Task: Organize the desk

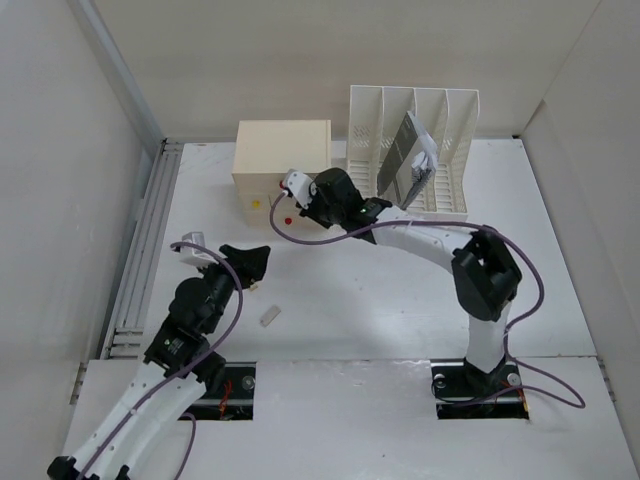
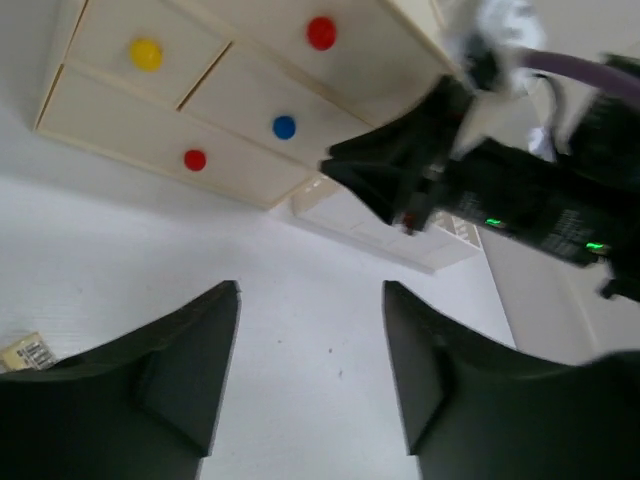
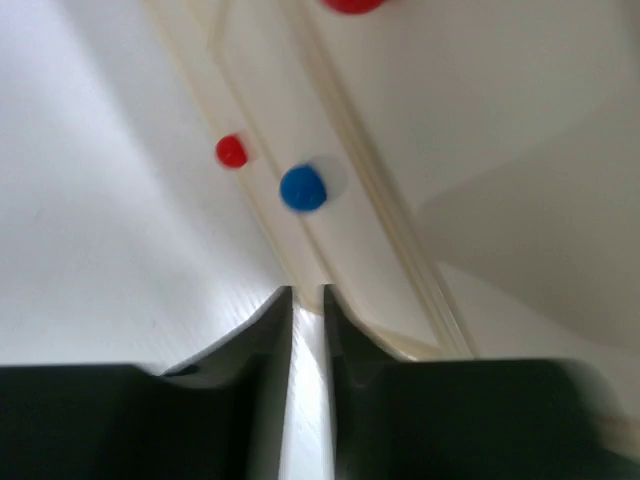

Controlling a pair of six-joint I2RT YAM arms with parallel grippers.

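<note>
Top view: small pale object (image 1: 268, 316) on the desk (image 1: 400, 310) was too small to identify. There the right arm (image 1: 345, 205) hid part of the drawer box (image 1: 283, 145) front. Left wrist: labelled scrap (image 2: 20, 352) was cut by the left edge. Right wrist: all blurred, and the top red knob (image 3: 350, 4) was cropped.

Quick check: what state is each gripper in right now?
Left gripper: open, nothing between its fingers.
Right gripper: shut, holding nothing.

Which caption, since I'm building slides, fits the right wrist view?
Right gripper, nearly shut, points toward the drawer box's blue knob.
</note>
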